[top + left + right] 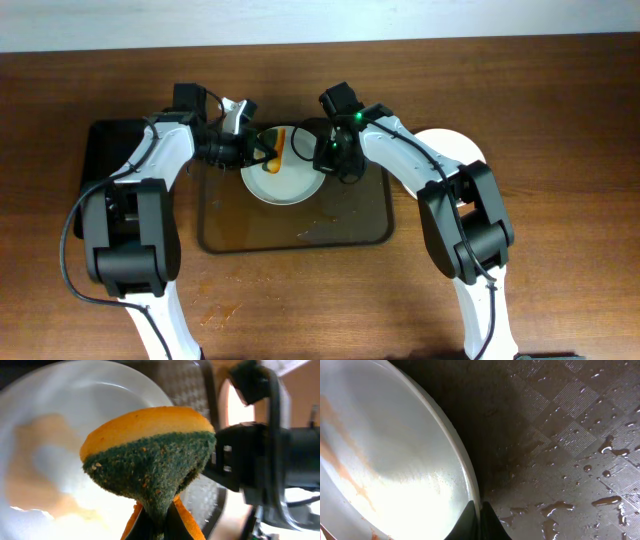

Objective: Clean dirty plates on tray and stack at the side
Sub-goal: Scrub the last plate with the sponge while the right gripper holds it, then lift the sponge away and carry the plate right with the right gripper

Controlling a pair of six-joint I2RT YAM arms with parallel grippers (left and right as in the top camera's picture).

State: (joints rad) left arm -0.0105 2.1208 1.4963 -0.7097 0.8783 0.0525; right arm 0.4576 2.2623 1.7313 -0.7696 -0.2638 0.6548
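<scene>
A white plate (285, 180) with orange-red sauce streaks is held tilted over the dark tray (350, 225). My right gripper (322, 158) is shut on the plate's right rim; the right wrist view shows the rim (465, 467) pinched between the fingers (479, 522). My left gripper (250, 150) is shut on a sponge, orange with a green scouring face (150, 460), held at the plate's face (60, 435). Orange smears stay on the plate (340, 455). A clean white plate (455, 150) lies on the table to the right of the tray.
A smaller black tray (105, 150) sits at the left under the left arm. The brown tray's floor is wet, with water drops (605, 450). Small stains mark the wooden table near the front (215, 315).
</scene>
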